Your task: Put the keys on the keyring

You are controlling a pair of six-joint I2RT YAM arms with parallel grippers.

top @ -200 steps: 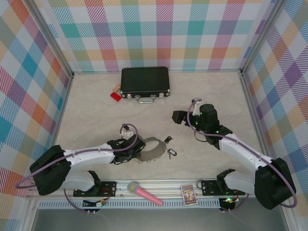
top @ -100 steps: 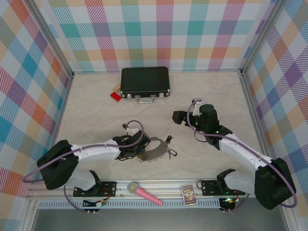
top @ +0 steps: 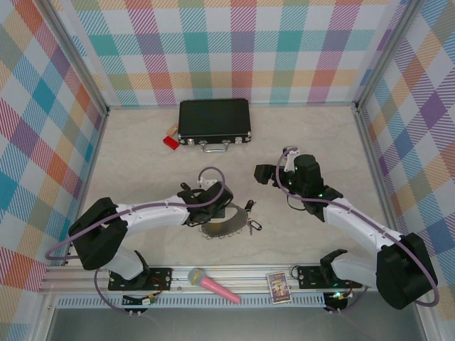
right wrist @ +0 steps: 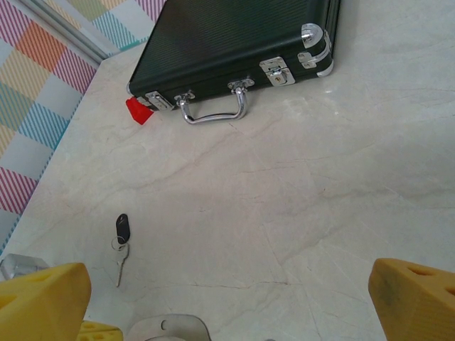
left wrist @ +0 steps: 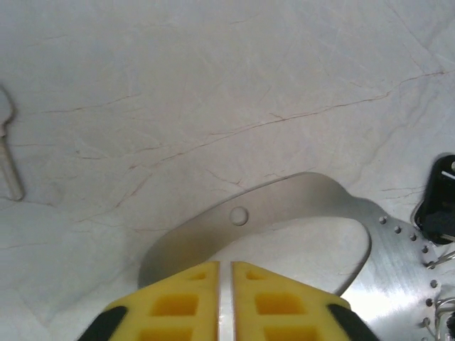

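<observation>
Top external: clenched left hand [top: 205,215] overlaps the keyring [top: 229,221], keys [top: 249,207] just beside; released right hand [top: 260,172] hovers near the black case [top: 214,119].

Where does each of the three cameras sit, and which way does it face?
Top external: above and behind the arms, looking down at the table; both arms, left gripper and right gripper.
Left wrist: close above the keyring, looking down; its shut yellow fingers at the bottom.
Right wrist: low, facing the black case; open yellow fingertips in the bottom corners.
Both wrist views share the keyring.
</observation>
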